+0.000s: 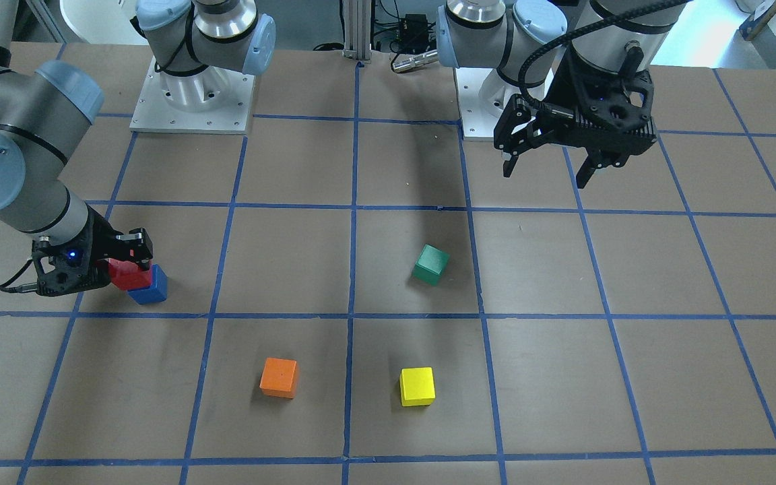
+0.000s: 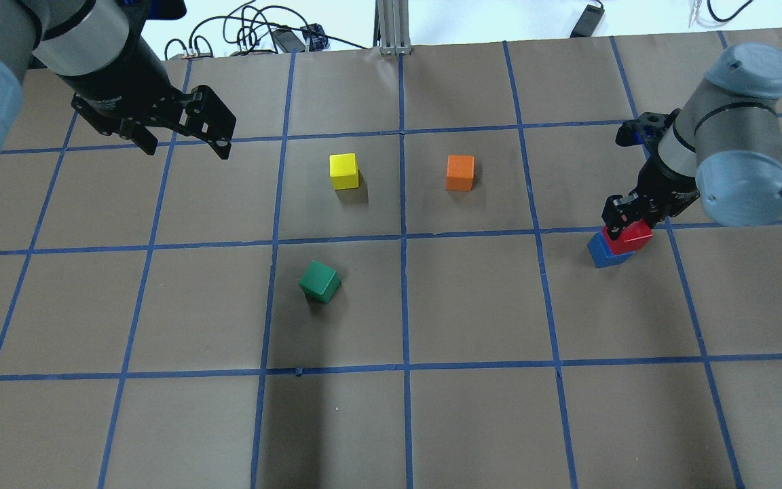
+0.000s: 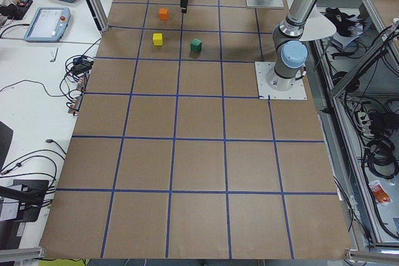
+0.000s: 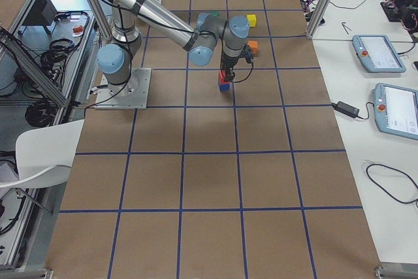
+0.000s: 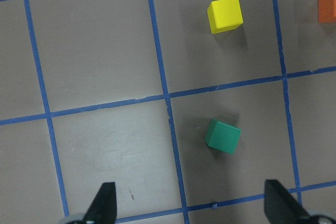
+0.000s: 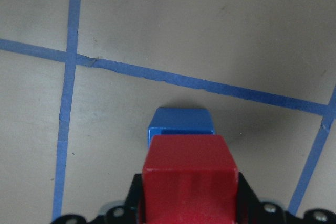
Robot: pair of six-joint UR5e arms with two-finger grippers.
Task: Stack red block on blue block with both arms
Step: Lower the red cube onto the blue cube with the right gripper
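Observation:
My right gripper (image 1: 128, 266) is shut on the red block (image 1: 125, 275) and holds it over the blue block (image 1: 151, 288), which stands on the table. In the overhead view the red block (image 2: 634, 236) overlaps the blue block (image 2: 603, 251) but is offset from it. In the right wrist view the red block (image 6: 190, 174) sits between the fingers with the blue block (image 6: 181, 121) showing past it. I cannot tell whether the two touch. My left gripper (image 1: 546, 172) is open and empty, raised above the table; it also shows in the overhead view (image 2: 187, 146).
A green block (image 1: 430, 264) lies tilted near the table's middle. An orange block (image 1: 279, 377) and a yellow block (image 1: 417, 386) stand farther from the robot. The left wrist view shows the green block (image 5: 223, 136) and the yellow block (image 5: 226, 14) above it in the picture.

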